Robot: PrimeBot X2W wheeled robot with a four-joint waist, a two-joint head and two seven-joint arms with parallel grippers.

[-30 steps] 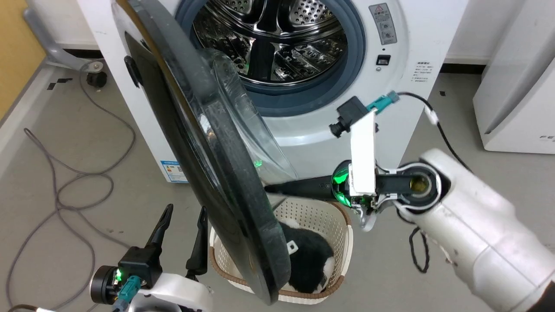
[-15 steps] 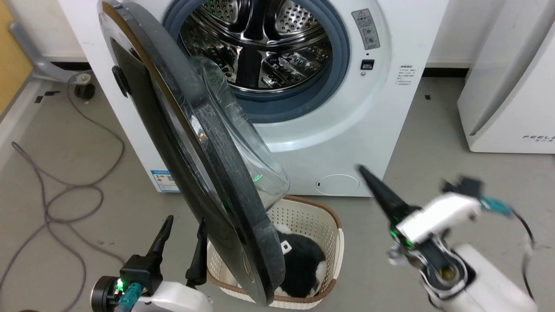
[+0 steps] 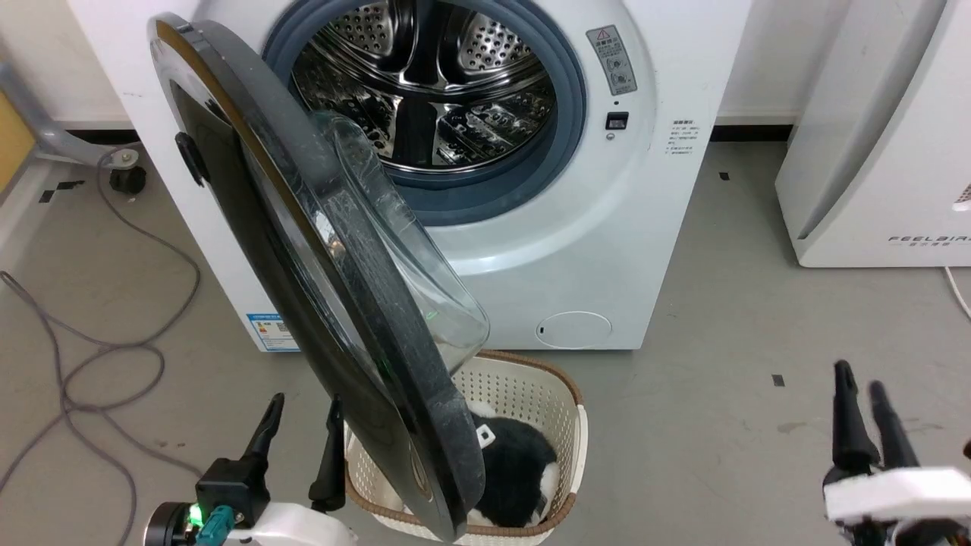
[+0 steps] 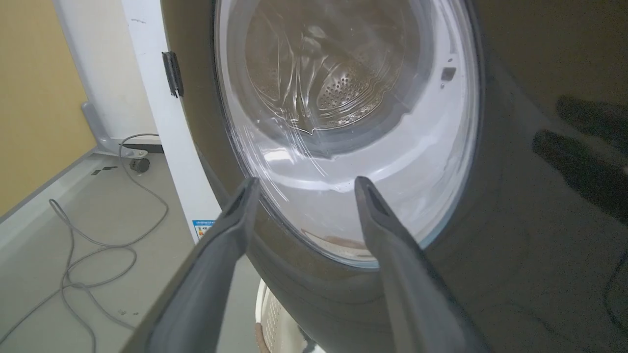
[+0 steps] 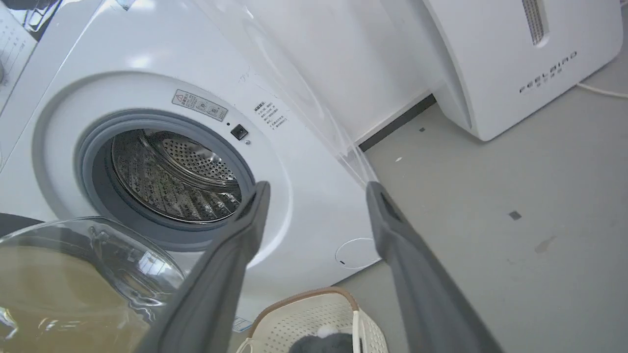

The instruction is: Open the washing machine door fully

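Note:
The washing machine (image 3: 599, 243) stands ahead with its steel drum (image 3: 425, 83) exposed. The washing machine door (image 3: 303, 265), a glossy black disc with a clear glass bowl (image 3: 425, 296), swings out on its left-side hinge, roughly edge-on to me. My left gripper (image 3: 303, 400) is open at the lower left, just outside the door's outer face, not touching it. In the left wrist view the gripper (image 4: 305, 180) faces the door (image 4: 490, 255) close up. My right gripper (image 3: 859, 378) is open at the lower right, well clear of the door; its wrist view gripper (image 5: 318, 184) looks at the machine front (image 5: 294, 162).
A white perforated basket (image 3: 531, 394) with a black-and-white soft thing in it sits on the floor under the door's lower edge. Grey cables (image 3: 98, 349) loop on the floor at left. A white FEELBIRD appliance (image 3: 872, 152) stands at right, with bare grey floor before it.
My right arm has pulled away from the door's inner side and dropped to the lower right. The camera has shifted. The door's angle looks about the same; the left gripper stays put.

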